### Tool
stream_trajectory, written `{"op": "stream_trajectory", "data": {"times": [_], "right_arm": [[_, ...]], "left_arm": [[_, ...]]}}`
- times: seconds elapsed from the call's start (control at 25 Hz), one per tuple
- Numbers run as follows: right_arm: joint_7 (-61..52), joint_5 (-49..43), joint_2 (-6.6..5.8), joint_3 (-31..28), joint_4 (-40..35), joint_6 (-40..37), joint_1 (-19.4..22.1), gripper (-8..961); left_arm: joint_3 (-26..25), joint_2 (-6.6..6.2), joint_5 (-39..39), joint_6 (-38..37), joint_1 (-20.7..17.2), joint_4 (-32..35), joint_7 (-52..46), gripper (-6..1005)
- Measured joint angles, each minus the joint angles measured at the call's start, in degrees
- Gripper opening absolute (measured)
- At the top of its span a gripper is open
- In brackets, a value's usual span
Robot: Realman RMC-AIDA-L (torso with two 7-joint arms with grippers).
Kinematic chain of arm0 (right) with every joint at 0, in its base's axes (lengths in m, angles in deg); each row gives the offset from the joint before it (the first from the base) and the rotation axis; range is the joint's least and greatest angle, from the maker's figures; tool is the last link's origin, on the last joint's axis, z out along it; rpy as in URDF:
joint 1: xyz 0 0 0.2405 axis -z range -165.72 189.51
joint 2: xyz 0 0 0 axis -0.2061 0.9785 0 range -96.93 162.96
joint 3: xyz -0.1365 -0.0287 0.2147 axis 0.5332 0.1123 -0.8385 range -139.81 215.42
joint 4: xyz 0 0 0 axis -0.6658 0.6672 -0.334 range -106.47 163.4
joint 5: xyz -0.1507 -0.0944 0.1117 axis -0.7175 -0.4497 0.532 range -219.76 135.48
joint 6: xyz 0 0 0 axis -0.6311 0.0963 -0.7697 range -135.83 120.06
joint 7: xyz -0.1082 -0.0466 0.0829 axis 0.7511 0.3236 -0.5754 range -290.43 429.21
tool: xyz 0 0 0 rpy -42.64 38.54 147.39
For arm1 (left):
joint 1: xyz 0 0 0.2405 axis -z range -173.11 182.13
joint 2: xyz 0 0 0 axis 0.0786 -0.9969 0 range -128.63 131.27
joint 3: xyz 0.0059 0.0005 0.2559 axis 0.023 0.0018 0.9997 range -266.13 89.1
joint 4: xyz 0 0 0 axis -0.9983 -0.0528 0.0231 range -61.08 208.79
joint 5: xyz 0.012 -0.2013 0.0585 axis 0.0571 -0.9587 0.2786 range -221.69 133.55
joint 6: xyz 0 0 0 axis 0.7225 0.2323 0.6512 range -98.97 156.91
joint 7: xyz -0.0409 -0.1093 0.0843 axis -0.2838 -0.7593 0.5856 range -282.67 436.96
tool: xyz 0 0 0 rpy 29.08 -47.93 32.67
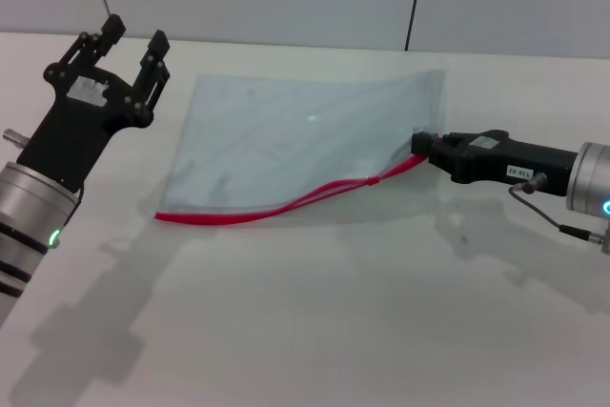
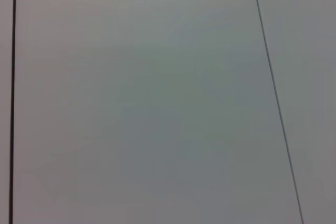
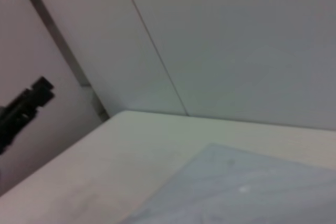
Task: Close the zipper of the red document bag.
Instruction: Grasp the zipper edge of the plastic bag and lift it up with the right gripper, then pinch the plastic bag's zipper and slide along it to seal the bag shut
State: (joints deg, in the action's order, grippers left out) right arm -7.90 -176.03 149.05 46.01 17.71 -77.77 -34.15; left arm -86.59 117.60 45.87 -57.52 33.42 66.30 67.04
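Half-open zipper (image 1: 286, 205), bowed red strip

Left tool (image 1: 133, 37): my matte black fingers, angular linkages with visible pivot screws, a small white label on the palm block.
Left wrist: silver metal cylinder with black rings and a green indicator light.
Right tool (image 1: 419, 147): my slim black housing carrying a white printed label.
Right wrist: silver cylinder, a blue-lit ring, and a thin grey cable looping beneath.
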Motion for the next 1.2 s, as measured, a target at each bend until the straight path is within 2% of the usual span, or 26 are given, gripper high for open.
{"op": "stream_trajectory", "data": {"times": [0.36, 0.6, 0.88, 1.2], "right_arm": [[4.5, 1.7, 0.0, -1.7, 0.4, -4.2, 0.7, 55], [4.5, 4.9, 0.14, -2.3, 2.1, -5.9, -0.2, 48], [4.3, 6.7, 0.29, -2.6, 4.9, -5.5, -3.6, 43], [3.9, 6.8, 0.33, -3.0, 6.7, -4.8, -5.3, 42]], "left_arm": [[0.2, 0.0, 0.3, 0.0, 0.0, 0.0, 0.0, 518], [4.0, -0.19, 6.1, 0.0, 1.6, 0.1, 1.0, 518], [9.0, 0.21, 10.4, 0.1, 3.2, -1.0, 9.8, 518], [9.3, 0.34, 14.8, 0.1, 3.8, -2.8, 18.6, 517]]}}
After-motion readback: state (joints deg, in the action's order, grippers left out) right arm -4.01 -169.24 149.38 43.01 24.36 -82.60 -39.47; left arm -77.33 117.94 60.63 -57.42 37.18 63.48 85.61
